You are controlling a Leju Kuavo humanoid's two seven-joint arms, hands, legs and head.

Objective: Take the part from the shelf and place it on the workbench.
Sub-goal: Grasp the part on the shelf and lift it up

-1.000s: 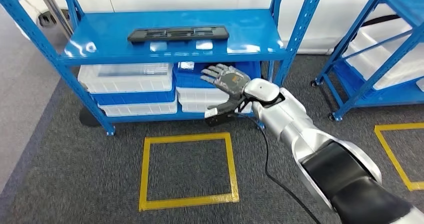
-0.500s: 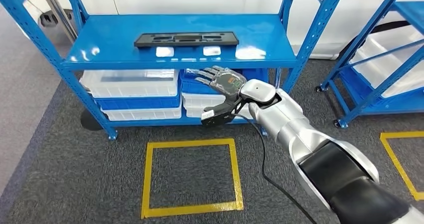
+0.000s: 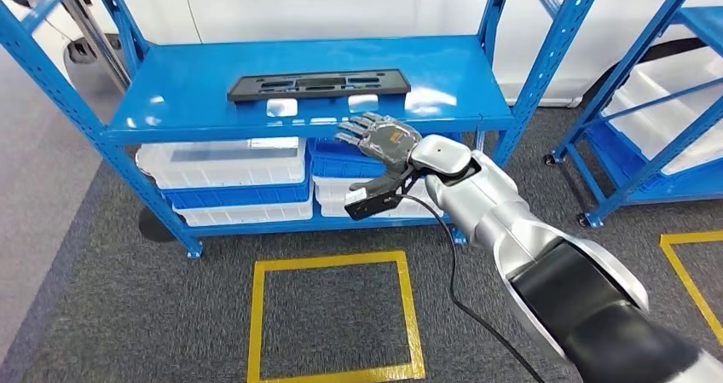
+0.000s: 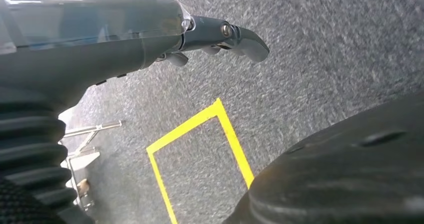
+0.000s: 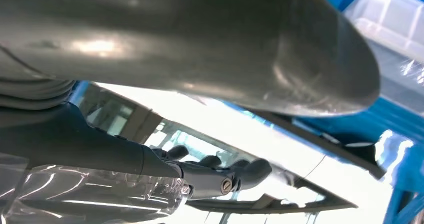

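My right hand [image 3: 381,137] hangs before the front edge of the blue shelf [image 3: 477,84], fingers spread and holding nothing, palm turned down toward the bins below. The part [image 3: 318,84], a long flat black frame with slotted openings, lies on the top deck near its middle, lengthwise along the deck and set back from the front edge; my fingertips reach toward it but stay apart from it, just below and in front of the deck's lip. In the right wrist view the same part [image 5: 320,169] shows as a dark bar past my dark fingers [image 5: 215,171], which extend straight with nothing between them and the thumb. Under the deck, white bins [image 3: 223,161] and blue bins [image 3: 341,157] are stacked on the lower level. On the grey carpet in front of the shelf a square of yellow tape [image 3: 332,319] is marked out. A black cable [image 3: 452,272] trails from my right wrist down across the floor. A second blue rack [image 3: 656,118] with white bins stands off to the right. My left hand [image 4: 150,32] hangs over the carpet, fingers out straight and gripping nothing, with a corner of yellow tape beneath it.
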